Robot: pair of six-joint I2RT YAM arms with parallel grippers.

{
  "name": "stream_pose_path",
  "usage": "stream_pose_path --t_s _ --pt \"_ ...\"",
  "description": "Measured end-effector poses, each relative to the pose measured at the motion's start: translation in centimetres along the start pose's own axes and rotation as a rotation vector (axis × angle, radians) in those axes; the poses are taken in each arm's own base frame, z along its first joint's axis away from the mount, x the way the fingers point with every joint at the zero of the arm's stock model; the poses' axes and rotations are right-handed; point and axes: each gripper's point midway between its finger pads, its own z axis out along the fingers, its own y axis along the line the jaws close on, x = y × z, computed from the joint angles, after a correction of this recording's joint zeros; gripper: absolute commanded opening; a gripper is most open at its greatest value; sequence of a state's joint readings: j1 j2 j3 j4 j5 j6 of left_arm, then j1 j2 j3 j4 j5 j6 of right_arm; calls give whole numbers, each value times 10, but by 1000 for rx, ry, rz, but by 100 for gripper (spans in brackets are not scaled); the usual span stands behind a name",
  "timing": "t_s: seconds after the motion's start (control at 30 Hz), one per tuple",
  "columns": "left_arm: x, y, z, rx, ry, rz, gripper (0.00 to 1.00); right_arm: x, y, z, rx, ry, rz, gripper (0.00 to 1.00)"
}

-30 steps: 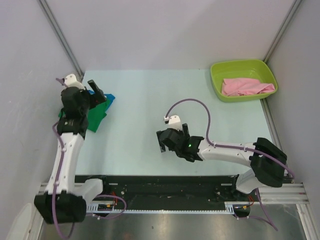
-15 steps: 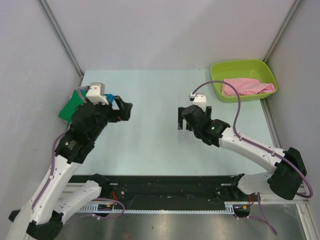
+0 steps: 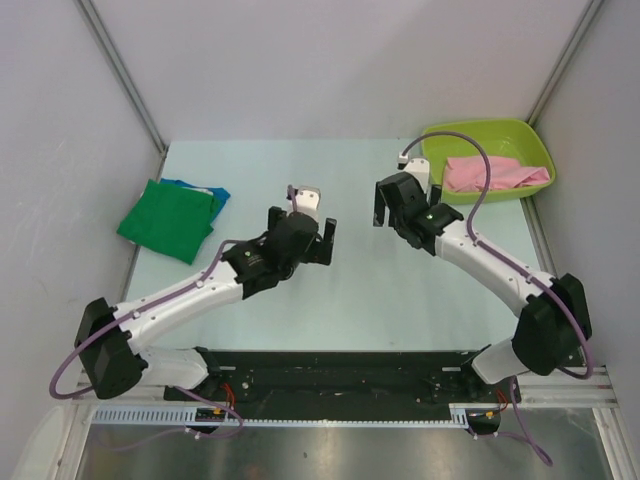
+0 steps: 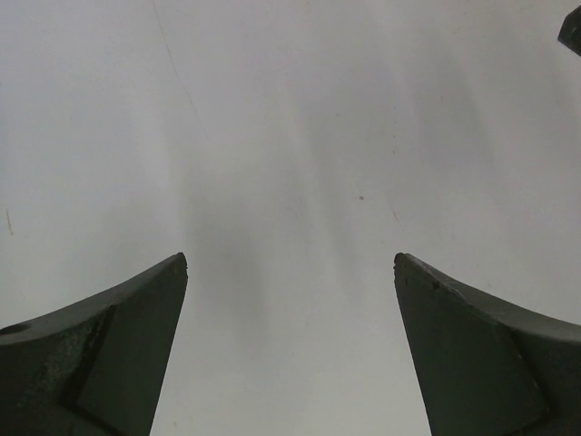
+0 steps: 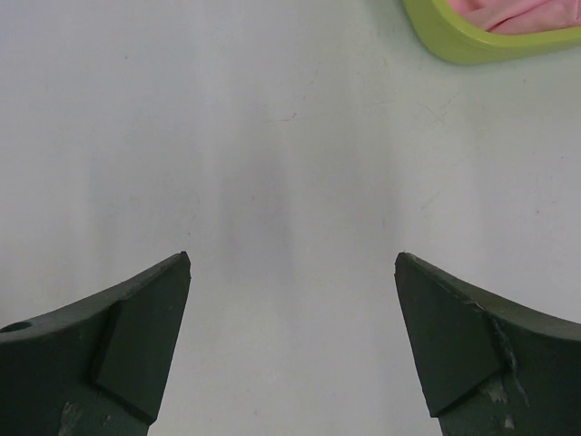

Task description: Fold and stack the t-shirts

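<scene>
A folded bright green t-shirt (image 3: 168, 220) lies at the table's far left, on top of a blue t-shirt (image 3: 213, 195) whose edge peeks out behind it. A crumpled pink t-shirt (image 3: 495, 173) rests inside the lime-green tub (image 3: 436, 170); its corner also shows in the right wrist view as the pink t-shirt (image 5: 531, 14). My left gripper (image 3: 312, 242) hovers open over the table's middle, nothing between its fingers. My right gripper (image 3: 395, 208) stands open just left of the tub, also holding nothing.
The tub sits at the back right corner, its rim (image 5: 472, 45) at the top right of the right wrist view. Grey walls close in the pale table (image 3: 300, 290) on three sides. The black rail (image 3: 330, 375) runs along the near edge.
The left arm swung from the green shirt at the far left to the table's middle. The right arm reached back and right toward the tub. Both grippers stayed open.
</scene>
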State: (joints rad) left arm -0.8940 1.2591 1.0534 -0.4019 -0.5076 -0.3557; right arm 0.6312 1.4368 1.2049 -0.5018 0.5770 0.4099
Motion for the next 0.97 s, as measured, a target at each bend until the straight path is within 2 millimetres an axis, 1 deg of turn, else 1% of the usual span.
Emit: stream_pose_path --t_s 0.07,0.13,0.27,0.33,0.4,0.5,0.63,0.67,0.77,0.87,0.97 --pt "9 0 8 -23 1 -24 100 1 -3 12 26 18 -12 100" --pt "22 6 14 -58 4 -66 100 3 -4 18 38 29 -25 100" --pt "69 30 30 -107 81 -139 100 1 -4 22 31 31 -37 100" --pt "83 39 36 -132 113 -151 100 -3 -6 23 29 26 -33 100" --pt "85 34 40 -118 117 -153 100 -6 -7 25 33 20 -27 100" --pt "86 9 41 -62 118 -126 100 -7 -8 29 41 22 -24 100" --pt "86 -22 44 8 122 -114 100 1 -8 35 52 49 -32 100" --pt "87 -25 43 17 124 -112 100 4 -9 36 55 57 -37 100" --pt "88 -33 40 34 123 -114 100 10 -9 38 64 77 -44 100" --pt "90 -34 39 34 128 -117 100 14 -8 41 63 90 -46 100" --pt "88 -34 38 25 131 -119 100 16 -3 40 43 94 -48 100"
